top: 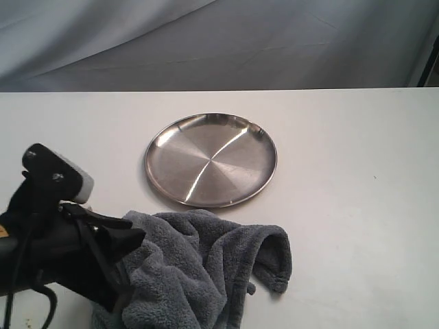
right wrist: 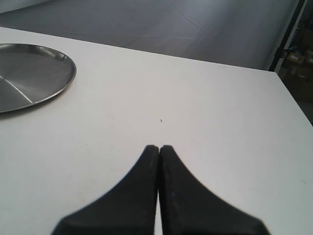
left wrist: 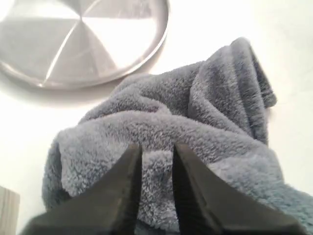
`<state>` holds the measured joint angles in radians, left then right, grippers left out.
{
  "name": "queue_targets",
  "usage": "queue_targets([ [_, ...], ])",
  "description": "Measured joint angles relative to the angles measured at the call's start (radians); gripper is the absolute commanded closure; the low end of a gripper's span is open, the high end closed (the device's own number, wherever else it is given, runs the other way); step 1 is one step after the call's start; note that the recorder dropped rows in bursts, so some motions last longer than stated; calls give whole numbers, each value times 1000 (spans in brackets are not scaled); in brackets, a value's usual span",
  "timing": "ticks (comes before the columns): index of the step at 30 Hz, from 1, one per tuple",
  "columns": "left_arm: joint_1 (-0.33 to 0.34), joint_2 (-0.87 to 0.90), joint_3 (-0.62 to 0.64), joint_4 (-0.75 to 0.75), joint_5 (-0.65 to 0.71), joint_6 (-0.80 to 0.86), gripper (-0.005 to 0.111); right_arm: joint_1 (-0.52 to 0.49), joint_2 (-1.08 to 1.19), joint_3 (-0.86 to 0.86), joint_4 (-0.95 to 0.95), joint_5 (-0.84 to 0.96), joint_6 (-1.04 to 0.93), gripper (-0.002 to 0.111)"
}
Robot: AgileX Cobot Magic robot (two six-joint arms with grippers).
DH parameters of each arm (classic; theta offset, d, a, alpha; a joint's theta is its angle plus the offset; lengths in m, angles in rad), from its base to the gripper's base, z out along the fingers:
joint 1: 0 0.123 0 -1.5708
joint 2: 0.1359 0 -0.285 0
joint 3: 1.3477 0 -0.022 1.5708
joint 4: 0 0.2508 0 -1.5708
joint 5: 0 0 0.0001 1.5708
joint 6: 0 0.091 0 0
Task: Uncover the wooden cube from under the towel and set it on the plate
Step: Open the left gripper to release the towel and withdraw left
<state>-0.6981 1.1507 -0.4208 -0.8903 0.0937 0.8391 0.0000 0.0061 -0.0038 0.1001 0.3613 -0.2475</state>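
Observation:
The dark grey towel [top: 206, 267] lies bunched at the table's front, just in front of the steel plate [top: 211, 159]. My left gripper [top: 127, 284] reaches over the towel's left side. In the left wrist view nothing is pinched in the gripper [left wrist: 156, 149]. A pale corner of the wooden cube [left wrist: 7, 211] peeks out beside the towel at the frame's edge; in the exterior view the arm hides it. The plate [left wrist: 78, 39] holds nothing. My right gripper [right wrist: 159, 148] hangs shut over bare table, right of the plate [right wrist: 29, 73].
The white table [top: 357, 205] runs wide to the right of the plate and towel. A grey cloth backdrop [top: 240, 41] hangs behind its far edge. The left arm's camera housing [top: 62, 178] stands at the front left.

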Motion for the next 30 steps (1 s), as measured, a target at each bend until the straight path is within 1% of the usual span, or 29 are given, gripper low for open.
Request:
queue_targets([
  [2,0,-76,0,31,21,0,90,0,0,0,0,0,0,108],
  [5,0,-189,0,57,39,0,107,0,0,0,0,0,0,108],
  [10,0,-393,0,79,39,2,106,0,0,0,0,0,0,108],
  [13,0,-473,0,95,39,4,106,0,0,0,0,0,0,108],
  [19,0,-490,0,199,31,4,106,0,0,0,0,0,0,108],
  [22,0,-492,0,218,-42,4,106,0,0,0,0,0,0,108],
  [28,0,-492,0,225,-319,6,106,0,0,0,0,0,0,108],
  [29,0,-492,0,225,-390,6,106,0,0,0,0,0,0,108],
  [30,0,-492,0,225,-414,10,107,0,0,0,0,0,0,108],
])
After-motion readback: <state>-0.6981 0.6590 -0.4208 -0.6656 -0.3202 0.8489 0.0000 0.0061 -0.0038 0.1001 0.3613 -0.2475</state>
